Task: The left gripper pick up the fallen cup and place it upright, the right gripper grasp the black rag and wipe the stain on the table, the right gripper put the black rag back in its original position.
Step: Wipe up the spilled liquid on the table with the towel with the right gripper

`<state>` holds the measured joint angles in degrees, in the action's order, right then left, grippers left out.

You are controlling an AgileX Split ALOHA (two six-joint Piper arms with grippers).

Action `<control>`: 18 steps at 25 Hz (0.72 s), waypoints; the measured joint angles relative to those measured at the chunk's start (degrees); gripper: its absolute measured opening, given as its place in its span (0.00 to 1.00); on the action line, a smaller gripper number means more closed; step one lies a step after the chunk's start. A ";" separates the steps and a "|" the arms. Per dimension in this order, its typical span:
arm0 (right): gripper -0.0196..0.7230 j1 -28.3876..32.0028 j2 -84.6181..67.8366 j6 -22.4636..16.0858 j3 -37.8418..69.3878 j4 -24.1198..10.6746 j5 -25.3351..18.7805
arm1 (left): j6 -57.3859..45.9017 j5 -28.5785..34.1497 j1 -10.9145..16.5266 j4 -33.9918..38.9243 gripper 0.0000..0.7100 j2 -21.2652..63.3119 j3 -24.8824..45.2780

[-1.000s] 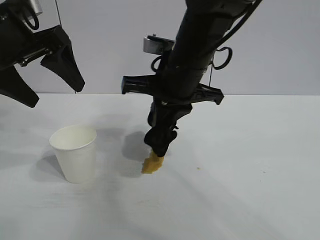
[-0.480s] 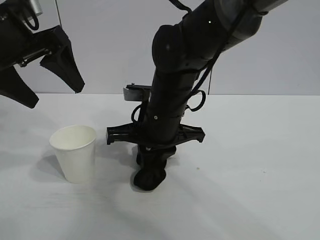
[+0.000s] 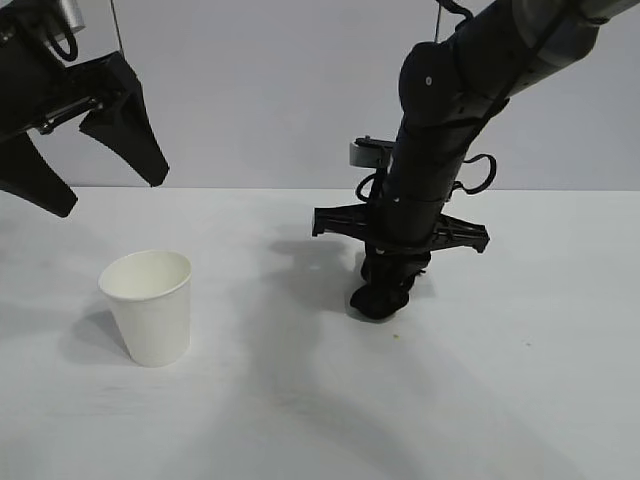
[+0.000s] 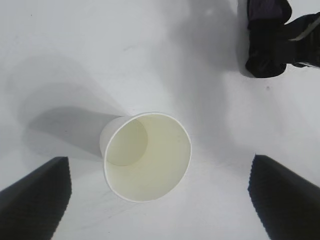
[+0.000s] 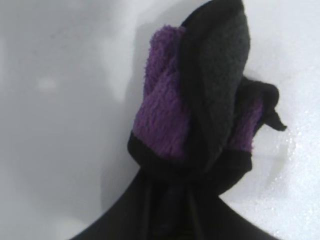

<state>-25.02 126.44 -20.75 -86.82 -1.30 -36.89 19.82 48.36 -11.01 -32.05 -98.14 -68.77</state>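
Now, near the table's (image 3: 520, 400) middle: right gripper (image 3: 380, 298) pointing steeply down, jaws pinching the black rag (image 3: 378, 300), purple folds showing, bunched cloth pressed onto the white surface. Just beside the rag, toward the front edge, a tiny amber droplet (image 3: 396, 337); no telling whether any stain lies hidden under the cloth. Toward the left edge, well apart from the rag: white paper cup (image 3: 148, 305), upright, rim up. Above and behind the cup: left gripper (image 3: 85, 150), raised off the table, jaws spread wide, holding nothing.
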 joint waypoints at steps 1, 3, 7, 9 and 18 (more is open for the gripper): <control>0.12 -0.89 0.19 1.01 -0.29 0.80 -0.27 | 0.00 0.00 0.00 0.00 0.98 0.00 0.00; 0.12 -3.58 0.26 3.34 -0.53 3.16 -0.65 | 0.00 0.00 0.00 0.00 0.98 0.00 0.00; 0.12 -8.84 0.45 4.55 -0.53 7.16 -1.76 | 0.00 0.05 0.00 0.00 0.98 0.00 0.00; 0.12 -9.04 0.45 4.57 -0.53 7.37 -2.50 | 0.00 0.05 0.00 0.00 0.98 0.00 0.00; 0.12 -2.48 -5.19 4.44 10.42 6.67 0.78 | -0.05 0.05 0.00 0.00 0.98 0.00 0.00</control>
<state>-27.51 121.25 -16.31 -76.39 5.37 -36.11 19.77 48.41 -11.01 -32.05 -98.14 -68.77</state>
